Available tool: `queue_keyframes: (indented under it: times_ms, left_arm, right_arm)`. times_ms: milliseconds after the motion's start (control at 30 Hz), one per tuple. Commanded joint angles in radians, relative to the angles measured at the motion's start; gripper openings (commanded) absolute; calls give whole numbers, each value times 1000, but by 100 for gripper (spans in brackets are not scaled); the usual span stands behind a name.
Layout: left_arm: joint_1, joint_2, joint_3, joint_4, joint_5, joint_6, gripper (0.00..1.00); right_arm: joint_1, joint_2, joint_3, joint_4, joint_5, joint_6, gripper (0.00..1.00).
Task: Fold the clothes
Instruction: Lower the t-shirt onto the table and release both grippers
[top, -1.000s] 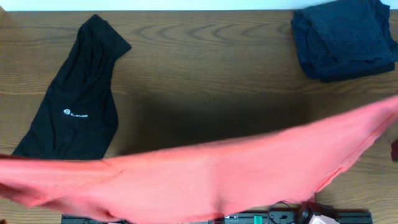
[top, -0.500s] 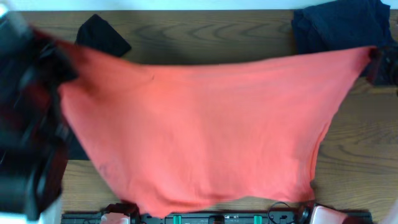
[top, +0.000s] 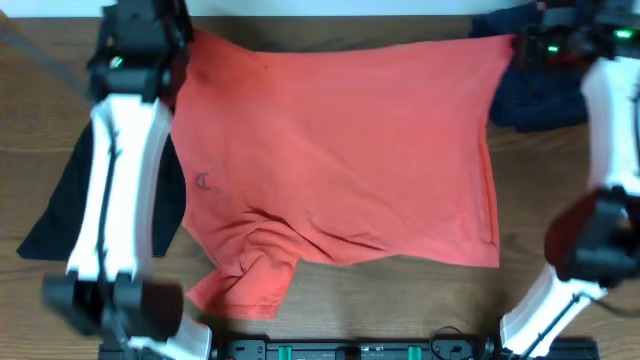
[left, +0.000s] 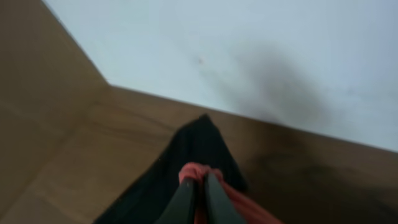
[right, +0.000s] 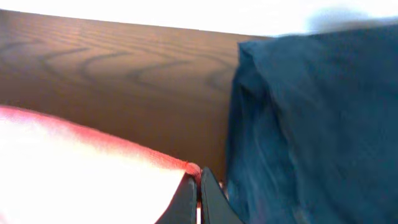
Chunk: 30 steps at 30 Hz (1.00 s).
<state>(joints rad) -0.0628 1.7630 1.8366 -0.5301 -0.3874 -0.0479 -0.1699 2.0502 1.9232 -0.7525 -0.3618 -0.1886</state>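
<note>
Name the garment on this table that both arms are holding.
The red shirt, spread across the middle: left fingers and right fingers each pinch a far corner. The black garment, left, and dark blue garment, far right, lie unheld.

Wooden table (top: 330, 300), brown with pronounced grain, spans the overhead view; pale wall (left: 249, 56) rises behind its far edge; dark rail (top: 400, 351) with green fittings lines the near edge.

Left arm (top: 108, 190): white links, black joint housings, green light at 12 o'clock end. Right arm (top: 608, 120): same white-black build, green lights. Left tool (left: 200, 183): slim dark grey fingers (left: 182, 204).
</note>
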Motion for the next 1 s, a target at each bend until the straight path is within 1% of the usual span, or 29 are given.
queue_keyframes:
  times_ms: [0, 100, 267, 400, 500, 600, 667, 800, 967]
  left_arm:
    - [14, 91, 5, 80, 50, 7, 6]
    - [14, 175, 5, 195, 81, 14, 6]
    - [14, 256, 5, 365, 119, 19, 6]
    - [14, 263, 5, 440, 148, 25, 6]
    - [14, 263, 12, 465, 161, 41, 6]
    - [14, 262, 14, 450, 169, 41, 6]
    - [14, 259, 14, 412, 171, 41, 6]
    - [14, 231, 14, 284, 171, 40, 6]
    - [14, 154, 14, 65, 171, 32, 6]
  right_arm:
    - [27, 89, -3, 88, -1, 9, 1]
    - [30, 138, -3, 180, -1, 17, 1]
    - [32, 156, -3, 288, 5, 16, 1]
    - [33, 156, 2, 346, 6, 21, 1]
    - [33, 156, 4, 355, 6, 27, 1]
    - [33, 155, 6, 336, 6, 27, 1]
    - [33, 153, 7, 306, 5, 27, 1]
    - [33, 128, 7, 209, -3, 27, 1]
    - [33, 65, 7, 66, -13, 26, 1]
